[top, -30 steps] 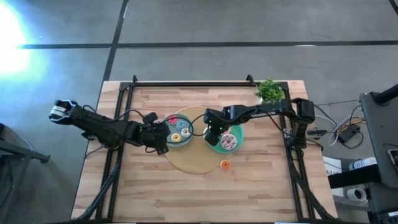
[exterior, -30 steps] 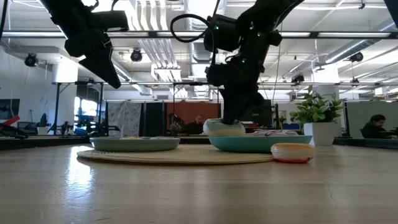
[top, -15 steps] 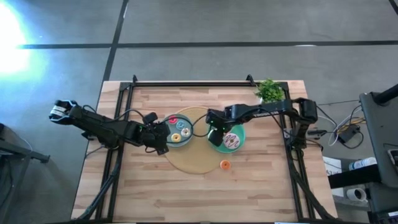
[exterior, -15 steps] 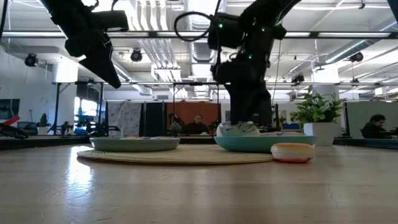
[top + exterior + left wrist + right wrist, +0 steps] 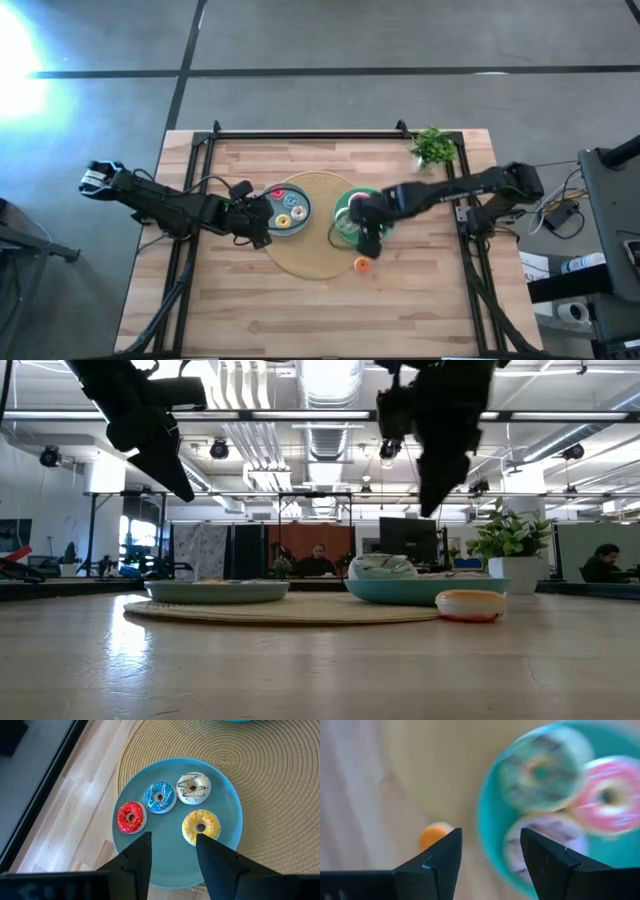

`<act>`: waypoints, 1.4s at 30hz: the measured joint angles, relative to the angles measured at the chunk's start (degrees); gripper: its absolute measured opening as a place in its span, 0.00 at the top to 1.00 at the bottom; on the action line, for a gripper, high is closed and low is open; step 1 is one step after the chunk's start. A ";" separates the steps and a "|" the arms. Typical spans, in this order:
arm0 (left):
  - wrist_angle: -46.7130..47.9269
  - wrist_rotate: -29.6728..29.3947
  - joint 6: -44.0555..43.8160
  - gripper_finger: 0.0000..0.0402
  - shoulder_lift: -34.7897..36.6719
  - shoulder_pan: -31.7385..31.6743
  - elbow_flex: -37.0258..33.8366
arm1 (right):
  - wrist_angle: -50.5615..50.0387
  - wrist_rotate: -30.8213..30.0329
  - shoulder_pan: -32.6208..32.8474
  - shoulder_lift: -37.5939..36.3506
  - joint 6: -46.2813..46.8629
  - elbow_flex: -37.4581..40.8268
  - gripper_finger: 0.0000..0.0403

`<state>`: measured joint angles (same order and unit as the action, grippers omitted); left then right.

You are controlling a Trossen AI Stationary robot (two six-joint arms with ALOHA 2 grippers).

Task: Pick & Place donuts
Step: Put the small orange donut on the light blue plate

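Note:
A grey-blue plate (image 5: 230, 820) on a round woven mat (image 5: 310, 255) holds several donuts: red (image 5: 131, 817), blue (image 5: 159, 797), white (image 5: 193, 787) and yellow (image 5: 201, 826). My left gripper (image 5: 172, 852) hovers open above that plate's near left rim. A teal plate (image 5: 487, 827) carries a green donut (image 5: 540, 770), a pink one (image 5: 607, 795) and a lilac one (image 5: 545, 840). An orange donut (image 5: 362, 264) lies flat on the table by the mat's near edge. My right gripper (image 5: 367, 243) is open and raised (image 5: 435, 490), between the teal plate and the orange donut.
A small potted plant (image 5: 433, 146) stands at the table's far right corner. A black frame rail (image 5: 300, 133) runs along the far edge. Bare wood (image 5: 300, 310) lies near the front edge. People sit in the room beyond the table.
My right gripper has opened and let go of the green donut, which now rests on the teal plate. The gripper has then risen clear and gone toward the table's near edge, toward the orange donut.

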<state>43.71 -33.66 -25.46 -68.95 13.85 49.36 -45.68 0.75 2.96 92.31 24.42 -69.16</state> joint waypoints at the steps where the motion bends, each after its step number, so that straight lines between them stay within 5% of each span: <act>1: -0.01 0.01 0.06 0.68 0.00 0.00 0.00 | 0.62 1.29 1.69 -0.06 0.70 0.91 0.52; 8: -0.16 -0.01 1.86 0.68 0.00 -0.28 0.00 | 5.71 -4.23 15.00 2.00 -0.58 4.71 0.53; 15: -0.20 -0.01 2.69 0.68 -0.02 -0.35 0.00 | 8.37 -7.82 20.28 6.72 -1.82 6.02 0.58; 38: -0.15 -0.02 2.66 0.68 -0.01 -0.35 0.00 | 13.47 -8.54 20.65 14.56 -0.17 4.63 0.74; 42: -0.18 -0.03 2.63 0.68 -0.02 -0.35 0.00 | 13.58 -12.33 20.67 14.58 1.91 4.90 0.76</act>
<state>43.53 -33.69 -22.83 -68.97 13.50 49.36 -32.10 -11.57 23.63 106.89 26.33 -64.27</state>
